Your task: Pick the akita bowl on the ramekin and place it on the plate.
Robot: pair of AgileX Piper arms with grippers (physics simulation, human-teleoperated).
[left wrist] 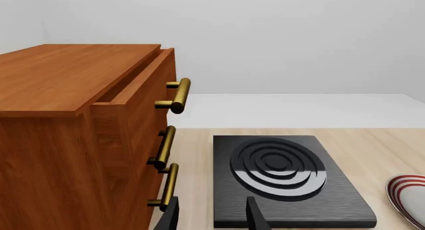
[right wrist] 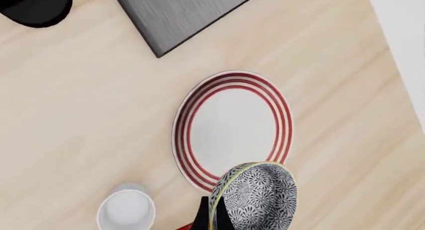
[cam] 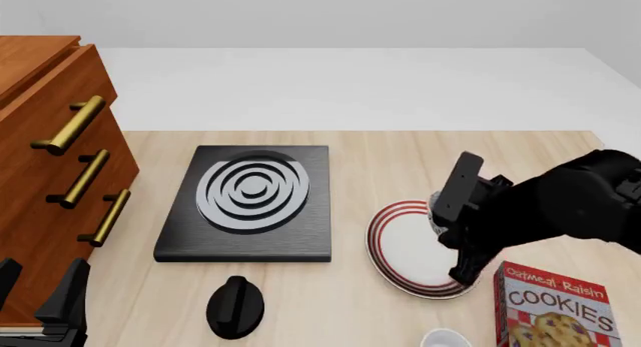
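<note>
The akita bowl, patterned grey-white inside with a light yellowish rim, hangs tilted over the near rim of the plate in the right wrist view. My right gripper is shut on the bowl's rim. In the front view the right arm covers the bowl and hangs over the plate. The white ramekin stands bare on the table beside the plate, also showing as the ramekin at the front edge. My left gripper is open and holds nothing, low at the front left.
A black stove burner lies left of the plate, with a black knob in front of it. A wooden drawer cabinet with brass handles stands at the left. A cookie box sits at the front right.
</note>
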